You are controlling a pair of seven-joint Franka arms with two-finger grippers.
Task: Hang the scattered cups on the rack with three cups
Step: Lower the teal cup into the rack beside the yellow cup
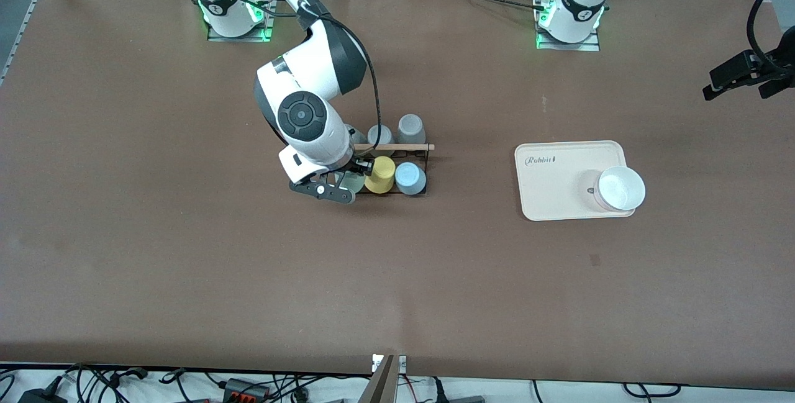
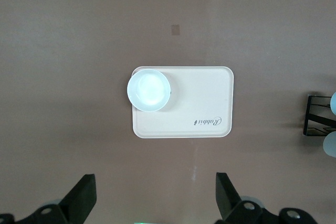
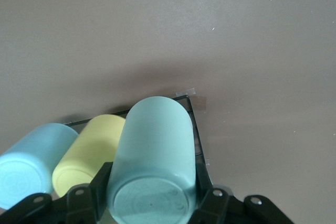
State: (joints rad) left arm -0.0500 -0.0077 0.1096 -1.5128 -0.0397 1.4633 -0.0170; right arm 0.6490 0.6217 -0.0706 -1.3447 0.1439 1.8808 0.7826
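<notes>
right gripper (image 3: 152, 203) is clamped on the mint cup (image 3: 153, 153), one finger on each side of the cup, its closed bottom facing the wrist camera. the gripper holds the cup upside down at the rack's (image 1: 417, 153) end nearest the right arm, in the row nearer the front camera. whether the cup already sits on a peg cannot be told. just beside the gripper on the rack is the yellow cup (image 1: 380, 174), then the blue cup (image 1: 409, 178), both upside down. three grey cups (image 1: 410, 128) sit in the rack's farther row, past the wooden rod (image 1: 397, 147).

left gripper (image 2: 152, 203) hangs with its fingers spread wide, holding nothing, high over the table (image 1: 186, 254). below it lies a beige tray (image 2: 199, 103) with a white bowl (image 2: 149, 89) at one corner. left arm waits.
</notes>
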